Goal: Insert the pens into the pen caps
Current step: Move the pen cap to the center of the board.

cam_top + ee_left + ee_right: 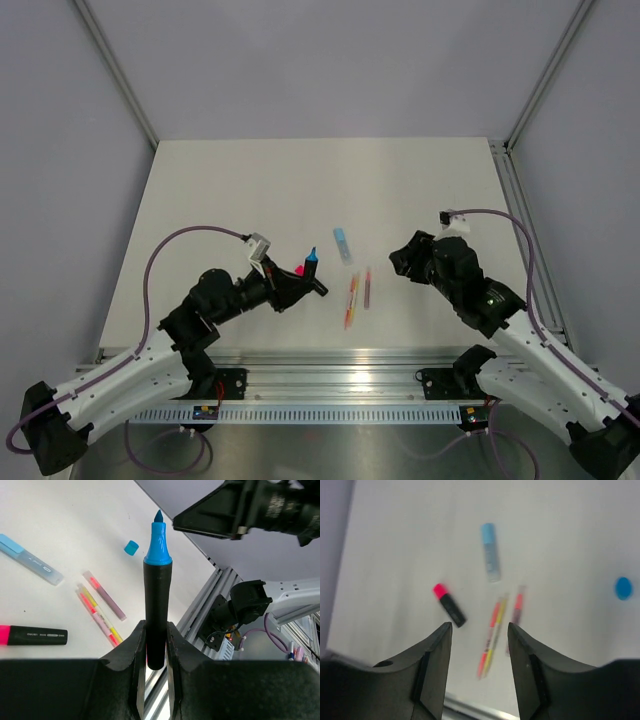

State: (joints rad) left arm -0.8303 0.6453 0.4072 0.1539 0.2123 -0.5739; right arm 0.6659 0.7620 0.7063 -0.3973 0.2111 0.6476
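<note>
Left gripper (156,630) is clamped on the black marker (157,600), its bare blue tip pointing to twelve o'clock in the wrist view. Right gripper (480,627) hangs spread apart, holding nothing. Blue cap (623,588) sits on the table (220,200), roughly three o'clock of the thin pens (492,635), with the pale-blue pen (490,552) at their twelve.
</note>
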